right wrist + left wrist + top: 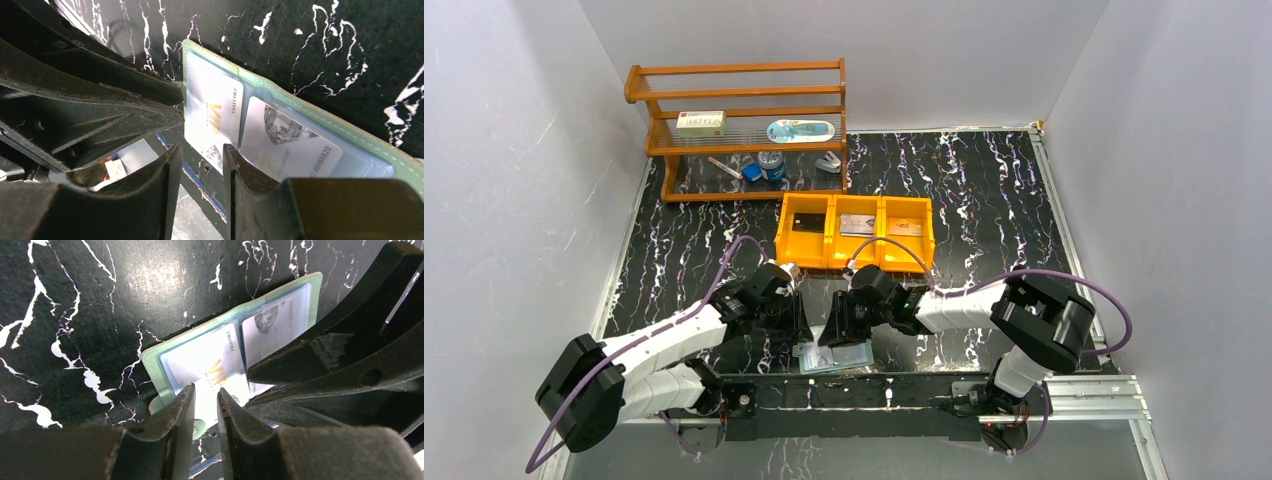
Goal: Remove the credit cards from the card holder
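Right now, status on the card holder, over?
Left gripper open at flat green card holder. Right gripper around white plastic VIP card, grip unclear. Nothing blocking.

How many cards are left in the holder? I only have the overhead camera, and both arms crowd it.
Observer: Two, side by side in the holder: a white card with gold VIP print and a grey card.
Operator: Which one is next?
Observer: The white one; its corner sits between the open fingers of the right gripper.
Operator: What steadies the holder?
Observer: No grip that I can see; the left gripper is open at its edge beside that card.
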You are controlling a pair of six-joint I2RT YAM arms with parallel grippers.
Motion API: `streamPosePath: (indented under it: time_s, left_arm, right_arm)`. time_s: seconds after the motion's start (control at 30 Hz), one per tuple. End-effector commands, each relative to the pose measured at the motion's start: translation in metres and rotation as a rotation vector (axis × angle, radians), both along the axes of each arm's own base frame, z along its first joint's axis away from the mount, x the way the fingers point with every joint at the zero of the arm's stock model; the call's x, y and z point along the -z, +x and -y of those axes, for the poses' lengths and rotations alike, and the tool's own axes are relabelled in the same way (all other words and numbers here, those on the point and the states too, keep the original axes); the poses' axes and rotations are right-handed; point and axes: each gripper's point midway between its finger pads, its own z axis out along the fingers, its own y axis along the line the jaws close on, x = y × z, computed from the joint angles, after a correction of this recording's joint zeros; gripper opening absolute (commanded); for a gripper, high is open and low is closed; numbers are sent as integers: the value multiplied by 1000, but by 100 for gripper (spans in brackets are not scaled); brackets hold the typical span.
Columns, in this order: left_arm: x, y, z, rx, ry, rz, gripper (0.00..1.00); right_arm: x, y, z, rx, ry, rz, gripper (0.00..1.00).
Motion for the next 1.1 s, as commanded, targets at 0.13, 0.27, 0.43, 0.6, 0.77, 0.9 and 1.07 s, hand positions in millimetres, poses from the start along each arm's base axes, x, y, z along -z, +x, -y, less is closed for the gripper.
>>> streamPosePath:
  time_s: [0.13, 0.27, 0.43, 0.6, 0.77, 0.9, 1.07]
  left_arm:
    - [5, -8, -1, 33, 16, -40, 21]
    - [12, -11, -3, 47, 36, -64, 21]
    - [19, -14, -5, 61, 60, -86, 20]
    - [26, -19, -10, 45, 73, -104, 20]
    - [30, -22, -15, 28, 81, -107, 19]
    - [31, -21, -16, 28, 85, -103, 19]
    - [33, -22, -18, 32, 99, -105, 19]
  right_arm:
    - [-5, 9, -3, 21, -28, 30, 43]
    - [-1, 10, 2, 32, -61, 38, 43]
    - [5, 7, -2, 11, -61, 10, 41]
    - [3, 4, -6, 3, -20, -1, 30]
    - [-4, 0, -11, -6, 42, -10, 19]
    - [-6, 0, -9, 4, 50, -13, 9]
    - [-6, 0, -1, 19, 36, -6, 9]
